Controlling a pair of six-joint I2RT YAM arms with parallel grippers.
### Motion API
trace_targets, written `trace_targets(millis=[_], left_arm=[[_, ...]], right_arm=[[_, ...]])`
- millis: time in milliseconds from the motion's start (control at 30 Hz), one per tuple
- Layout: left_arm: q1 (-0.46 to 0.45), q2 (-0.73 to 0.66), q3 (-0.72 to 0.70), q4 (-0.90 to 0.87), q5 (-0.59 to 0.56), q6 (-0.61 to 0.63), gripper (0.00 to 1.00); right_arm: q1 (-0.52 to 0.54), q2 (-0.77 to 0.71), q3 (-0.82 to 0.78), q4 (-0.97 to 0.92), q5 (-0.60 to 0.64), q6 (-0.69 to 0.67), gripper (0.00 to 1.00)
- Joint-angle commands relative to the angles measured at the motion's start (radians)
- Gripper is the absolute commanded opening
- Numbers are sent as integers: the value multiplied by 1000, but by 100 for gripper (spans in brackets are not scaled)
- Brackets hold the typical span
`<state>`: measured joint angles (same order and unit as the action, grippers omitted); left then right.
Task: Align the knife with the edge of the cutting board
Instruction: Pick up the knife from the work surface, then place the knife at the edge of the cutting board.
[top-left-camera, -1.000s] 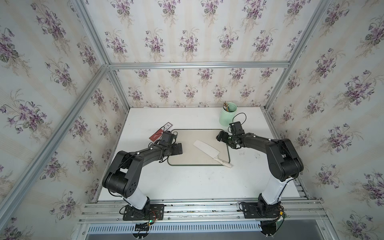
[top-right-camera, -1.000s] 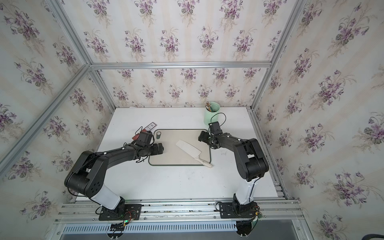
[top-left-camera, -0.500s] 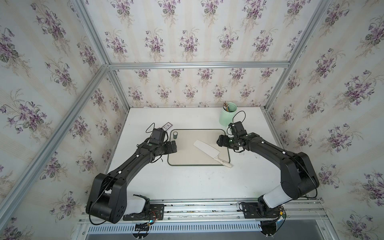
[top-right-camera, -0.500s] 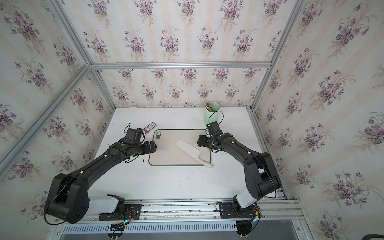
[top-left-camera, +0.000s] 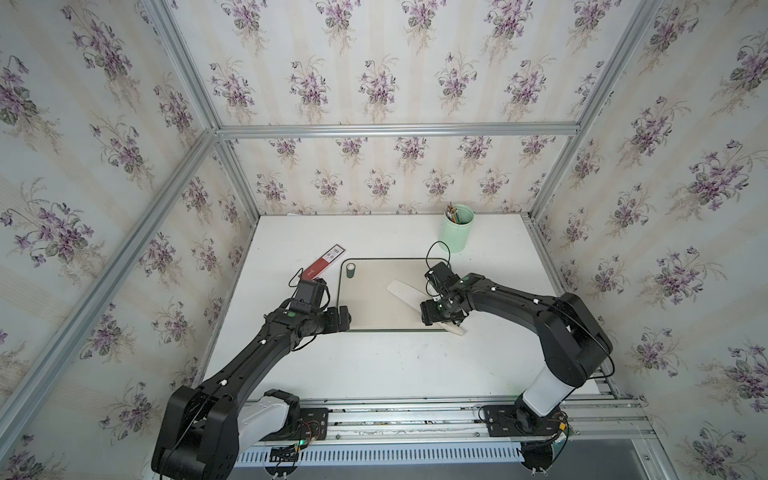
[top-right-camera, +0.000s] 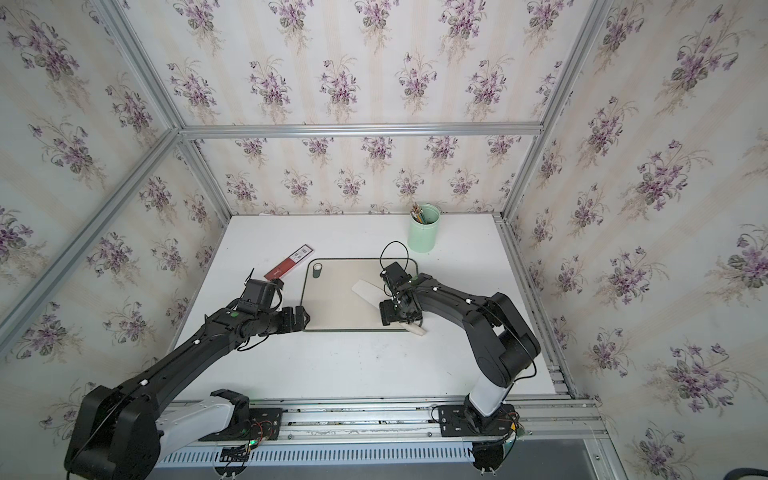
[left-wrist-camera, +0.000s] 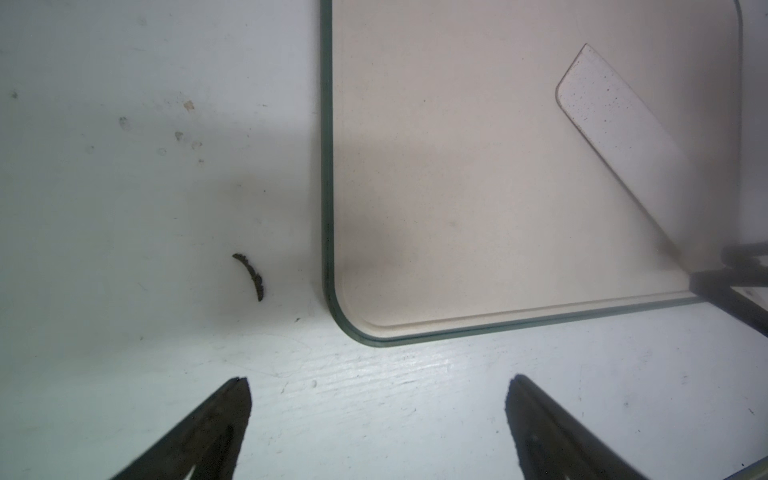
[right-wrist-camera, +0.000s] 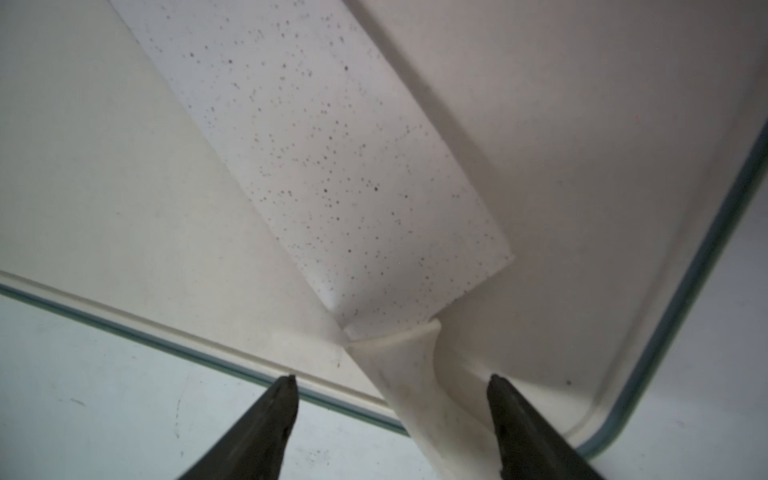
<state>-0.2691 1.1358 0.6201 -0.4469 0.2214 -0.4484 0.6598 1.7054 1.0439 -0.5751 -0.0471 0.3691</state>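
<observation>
From where I stand the job looks barely begun: the knife (top-left-camera: 402, 290) lies slantwise across the cutting board (top-left-camera: 365, 307), its broad speckled blade on the beige surface and its slim handle running out over the near edge by the right-hand corner, so it is parallel to none of the board's sides. What is left, I'd say, is the whole of it: take hold of the knife, swing it round and lay it flush along an edge. The right claw (top-left-camera: 442, 318) is down at that corner. In its wrist view the two dark fingertips (right-wrist-camera: 286, 386) stand on either side of the handle just behind the blade's heel, with a clear gap on each side, so the right claw is parted and straddling the handle, gripping nothing as yet. The left claw (top-left-camera: 345, 318) hovers low over the white table (top-left-camera: 395, 365) just beside the board's near left corner, spread wide and empty, touching neither board nor knife. A red-and-white flat box (top-left-camera: 328, 259) and a mint-green cup of pencils (top-left-camera: 457, 230) sit off the board toward the back, the cup clear of both arms but the box's near end right by the left one.
</observation>
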Motion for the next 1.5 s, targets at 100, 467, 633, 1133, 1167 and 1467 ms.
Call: trace_targets(millis=[100, 467, 633, 1133, 1167, 1467], left_arm=[[0, -5, -7, 27, 12, 16, 99], [-1, -10, -13, 25, 7, 14, 99], [0, -1, -11, 25, 7, 14, 99], [0, 11, -12, 28, 3, 14, 99], [0, 12, -12, 29, 3, 14, 99], [-1, 15, -12, 35, 4, 18, 99]], right_arm=[[27, 43, 14, -33, 37, -7, 69], [32, 74, 12, -29, 28, 8, 31], [35, 69, 8, -27, 15, 17, 21], [35, -21, -42, 11, 17, 211, 4], [35, -32, -49, 10, 24, 230, 3], [56, -126, -139, 24, 46, 351, 0]])
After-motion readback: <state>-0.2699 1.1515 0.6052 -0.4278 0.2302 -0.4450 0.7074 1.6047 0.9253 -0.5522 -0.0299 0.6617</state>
